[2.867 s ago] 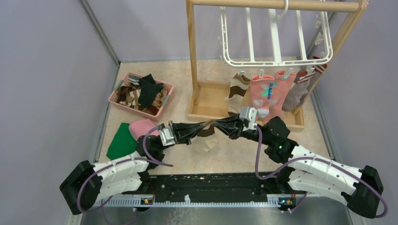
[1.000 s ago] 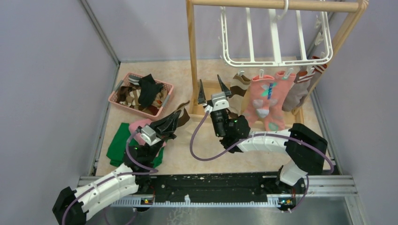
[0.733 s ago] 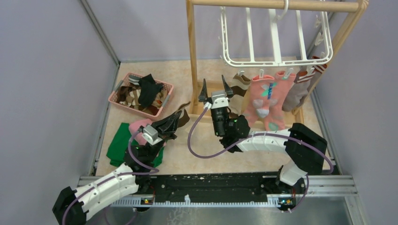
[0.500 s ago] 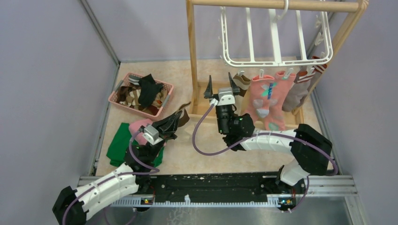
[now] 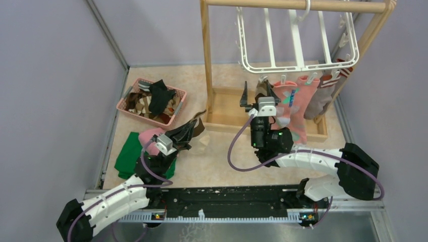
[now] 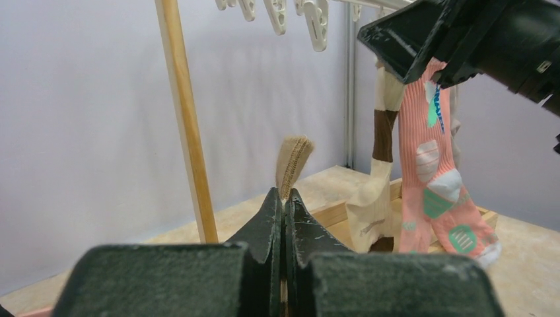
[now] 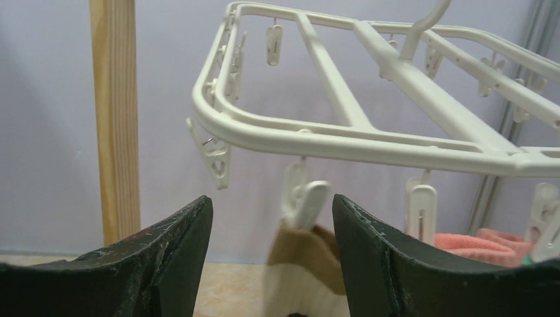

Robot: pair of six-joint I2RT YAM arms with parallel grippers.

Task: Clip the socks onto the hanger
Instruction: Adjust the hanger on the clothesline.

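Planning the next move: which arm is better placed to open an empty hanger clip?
Right. The right hand is open under the hanger beside an empty clip; the left hand is farther off, shut on a sock.

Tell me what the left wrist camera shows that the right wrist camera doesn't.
Only the left wrist view: the left gripper shut on a tan sock, and the pink sock hanging full length. Only the right wrist view: the crossbars and hook of the hanger, framed by the open right gripper. Both: the wooden post, white clips and the clipped brown-cream striped sock.
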